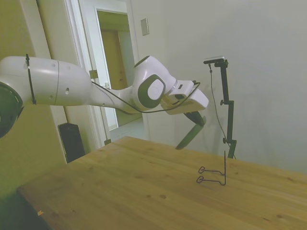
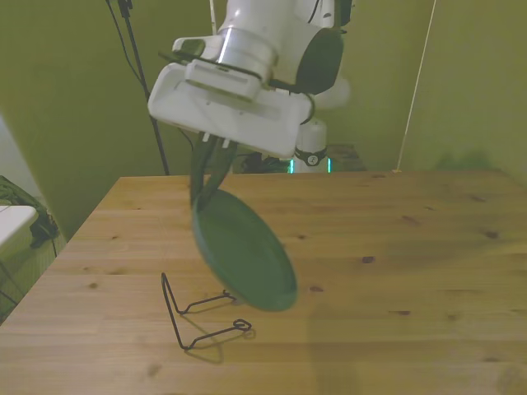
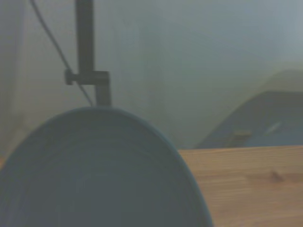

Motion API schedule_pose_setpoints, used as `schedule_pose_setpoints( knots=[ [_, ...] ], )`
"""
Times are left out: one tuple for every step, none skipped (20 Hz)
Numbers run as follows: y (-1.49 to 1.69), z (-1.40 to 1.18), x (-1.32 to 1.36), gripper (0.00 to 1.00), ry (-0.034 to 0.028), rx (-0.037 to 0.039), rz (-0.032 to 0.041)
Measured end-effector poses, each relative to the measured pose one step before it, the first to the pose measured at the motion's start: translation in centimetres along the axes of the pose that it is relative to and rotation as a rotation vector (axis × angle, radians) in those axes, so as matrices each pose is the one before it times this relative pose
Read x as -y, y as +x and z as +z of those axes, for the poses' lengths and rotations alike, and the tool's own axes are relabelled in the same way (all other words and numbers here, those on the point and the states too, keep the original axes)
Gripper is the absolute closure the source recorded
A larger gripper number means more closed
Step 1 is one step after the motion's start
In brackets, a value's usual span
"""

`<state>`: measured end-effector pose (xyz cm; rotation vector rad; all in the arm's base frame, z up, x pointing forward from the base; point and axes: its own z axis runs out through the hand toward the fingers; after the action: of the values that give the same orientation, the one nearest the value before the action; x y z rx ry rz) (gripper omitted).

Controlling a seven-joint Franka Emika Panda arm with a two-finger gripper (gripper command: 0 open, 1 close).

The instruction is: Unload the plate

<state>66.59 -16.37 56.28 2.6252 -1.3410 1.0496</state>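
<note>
So we've got the gripper point(image 2: 210, 160) clamped on the rim of the green plate point(image 2: 244, 251), holding it up in the air, clear of the wooden table point(image 2: 395, 247). The plate hangs tilted, its top edge pinched between the 2 fingers. From the side we see it edge-on as a slanted dark sliver point(image 1: 191, 130). The black wire rack point(image 2: 202, 313) sits on the table just below the plate's low edge, not touching it as far as we can tell. Up close, the plate point(image 3: 94, 170) fills the lower left of the wrist view.
</note>
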Motion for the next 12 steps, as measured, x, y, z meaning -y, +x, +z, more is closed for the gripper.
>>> schedule_pose_setpoints(
  knots=[
    [-1.103,-0.205,1.146,1.00,0.00994,0.02807,-0.00535],
    [-1.175,-0.063,1.137,1.00,0.00955,0.03006,-0.00727],
    [-1.175,0.053,1.040,1.00,0.00800,0.02782,-0.00688],
    [-1.116,0.182,0.869,1.00,0.00366,0.02782,-0.00704],
    [-1.102,0.274,0.742,1.00,0.00265,0.03024,-0.00410],
    [-1.056,0.437,0.545,1.00,0.00000,0.03458,0.00031],
    [-0.896,0.577,0.332,1.00,-0.00323,0.03590,0.00210],
    [-0.789,0.765,0.170,1.00,-0.00555,0.04109,0.00128],
    [-0.690,1.022,-0.058,1.00,-0.00842,0.04878,-0.00354],
    [-0.447,1.077,-0.201,1.00,-0.00850,0.04254,-0.00560],
    [-0.291,1.116,-0.308,1.00,-0.00750,0.04272,-0.00805],
    [-0.120,1.144,-0.475,1.00,-0.00681,0.04336,-0.00949]
  ],
)
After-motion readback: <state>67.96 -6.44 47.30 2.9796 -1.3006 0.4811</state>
